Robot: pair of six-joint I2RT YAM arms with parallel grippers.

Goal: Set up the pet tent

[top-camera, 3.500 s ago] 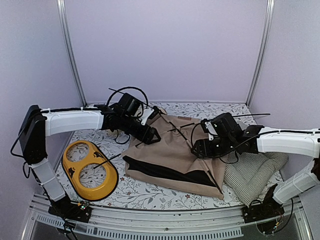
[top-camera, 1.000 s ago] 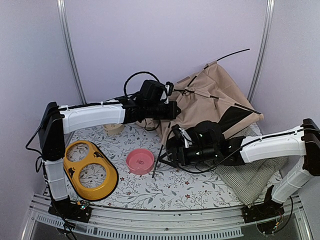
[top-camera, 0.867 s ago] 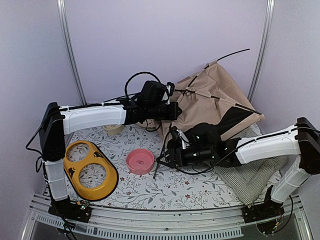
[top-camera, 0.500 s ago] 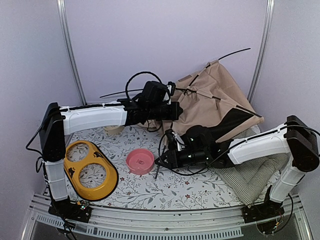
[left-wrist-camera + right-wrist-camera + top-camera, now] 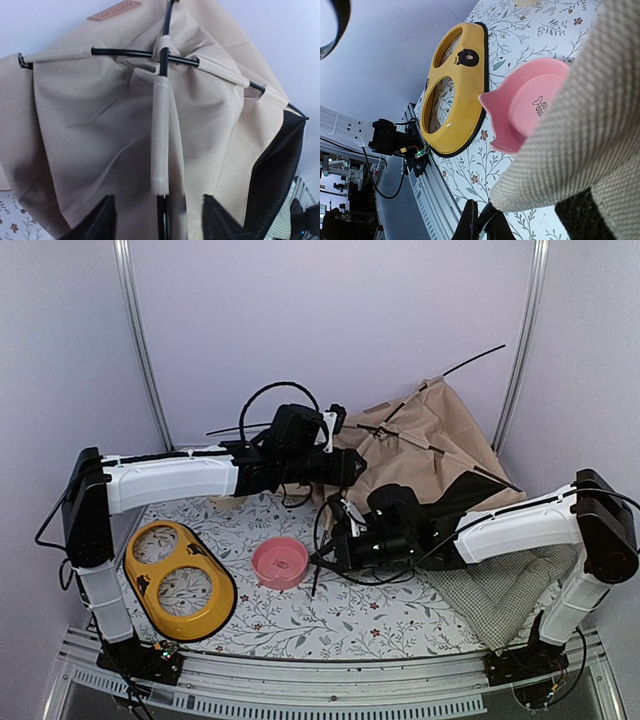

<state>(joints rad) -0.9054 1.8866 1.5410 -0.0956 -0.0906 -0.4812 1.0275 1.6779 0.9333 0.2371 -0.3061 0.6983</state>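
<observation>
Lavender walls close in a floral-clothed desk [image 5: 300, 625].

The right gripper [image 5: 482, 225] is pressed together, apparently pinching the thin black pole [image 5: 489, 214] where it leaves its beige sleeve [image 5: 560, 150]. The pole's loose tip hangs low over the middle of the desk. Just beside it sits a pink bowl [image 5: 530, 110], and a yellow stand [image 5: 455, 100] lies farther toward the left edge.

The left gripper [image 5: 162, 222] is spread. Its fingers [image 5: 107, 220] stand on either side of a sleeved pole [image 5: 161, 135] without touching it. Up that pole is the crossing [image 5: 164, 54] where two poles meet, with a brown label [image 5: 114, 10] above and the black lining [image 5: 272, 175] to the right.

The tent [image 5: 430, 435] stands half-raised at the back right corner, leaning toward the wall. A checked cushion [image 5: 505, 595] lies by the right edge.

The step looks like bowing the held pole so that its end can be seated. To do it well, the right gripper should keep its pinch close to the sleeve and push along the pole, not across it. The left gripper should close on the sleeved pole below the crossing to steady the frame first. The tip needs to stay clear of the bowl, and no fabric should get caught.
</observation>
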